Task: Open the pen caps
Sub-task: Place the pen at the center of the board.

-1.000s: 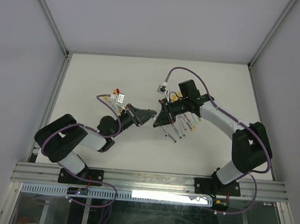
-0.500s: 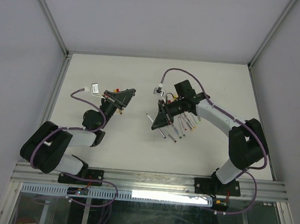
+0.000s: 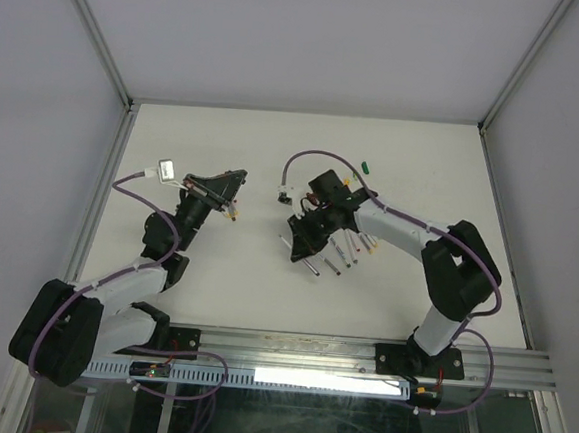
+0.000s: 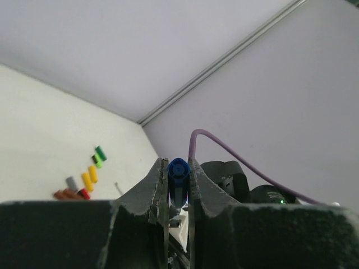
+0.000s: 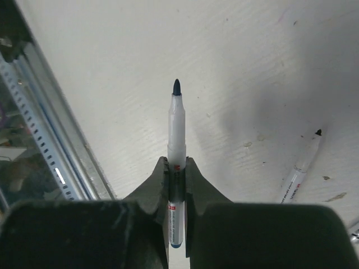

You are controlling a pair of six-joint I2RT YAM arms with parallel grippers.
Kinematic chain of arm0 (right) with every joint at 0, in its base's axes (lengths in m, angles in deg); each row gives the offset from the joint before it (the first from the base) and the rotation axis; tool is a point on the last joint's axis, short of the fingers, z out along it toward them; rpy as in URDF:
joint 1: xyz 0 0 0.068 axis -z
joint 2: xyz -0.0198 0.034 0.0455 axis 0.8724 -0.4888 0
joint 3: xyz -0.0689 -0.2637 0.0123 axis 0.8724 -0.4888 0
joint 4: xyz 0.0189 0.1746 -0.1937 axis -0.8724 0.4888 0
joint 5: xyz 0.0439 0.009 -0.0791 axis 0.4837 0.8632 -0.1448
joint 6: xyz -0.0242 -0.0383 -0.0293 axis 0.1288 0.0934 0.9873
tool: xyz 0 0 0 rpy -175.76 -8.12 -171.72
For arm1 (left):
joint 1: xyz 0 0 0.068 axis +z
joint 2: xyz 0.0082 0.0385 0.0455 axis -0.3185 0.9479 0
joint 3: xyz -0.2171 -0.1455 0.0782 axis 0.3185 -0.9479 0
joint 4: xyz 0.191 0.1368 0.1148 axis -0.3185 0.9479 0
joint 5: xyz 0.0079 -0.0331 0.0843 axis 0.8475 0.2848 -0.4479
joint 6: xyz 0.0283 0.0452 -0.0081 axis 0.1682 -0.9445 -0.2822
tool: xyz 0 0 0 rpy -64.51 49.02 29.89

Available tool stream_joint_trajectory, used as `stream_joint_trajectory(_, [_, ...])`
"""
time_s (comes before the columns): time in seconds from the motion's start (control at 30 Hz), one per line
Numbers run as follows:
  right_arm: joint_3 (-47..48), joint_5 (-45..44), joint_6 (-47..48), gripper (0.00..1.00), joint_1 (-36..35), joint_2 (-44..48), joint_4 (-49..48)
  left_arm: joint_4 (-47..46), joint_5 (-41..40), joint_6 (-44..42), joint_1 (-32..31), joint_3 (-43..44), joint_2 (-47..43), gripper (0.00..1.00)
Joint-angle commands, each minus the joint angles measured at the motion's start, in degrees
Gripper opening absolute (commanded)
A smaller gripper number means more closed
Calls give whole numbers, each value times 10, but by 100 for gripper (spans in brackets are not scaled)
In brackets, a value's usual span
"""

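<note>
My left gripper [image 3: 238,180] is shut on a blue pen cap [image 4: 178,168], which stands end-on between the fingertips. My right gripper [image 3: 291,243] is shut on a white pen barrel [image 5: 176,131] whose dark tip is bare and points away over the table. The two grippers are well apart in the top view. Loose pen caps lie on the table in the left wrist view: green [image 4: 99,155], yellow [image 4: 89,178] and red [image 4: 68,194]. Two green caps lie together behind the right arm.
Several uncapped pens [image 3: 339,253] lie in a row just right of the right gripper, and one pen [image 5: 302,167] shows in the right wrist view. The metal rail [image 3: 289,349] runs along the near table edge. White walls enclose the table.
The grippers were tip to tip a second ago. The left one has swung left and back with the blue cap, and the right one has moved down with the bare pen.
</note>
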Motion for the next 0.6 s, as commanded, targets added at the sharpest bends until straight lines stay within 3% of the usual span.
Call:
stream_joint_trajectory(0.0, [33, -134, -6, 0, -44, -37, 22, 157, -30, -13, 2, -24, -59, 0])
stream_joint_trajectory(0.17, [41, -194, 0, 1, -58, -50, 33, 240, -64, -13, 1, -41, -116, 0])
stream_joint_trajectory(0.57, [69, -265, 27, 2, -61, -83, 87, 244, -44, 19, 1, -48, -93, 0])
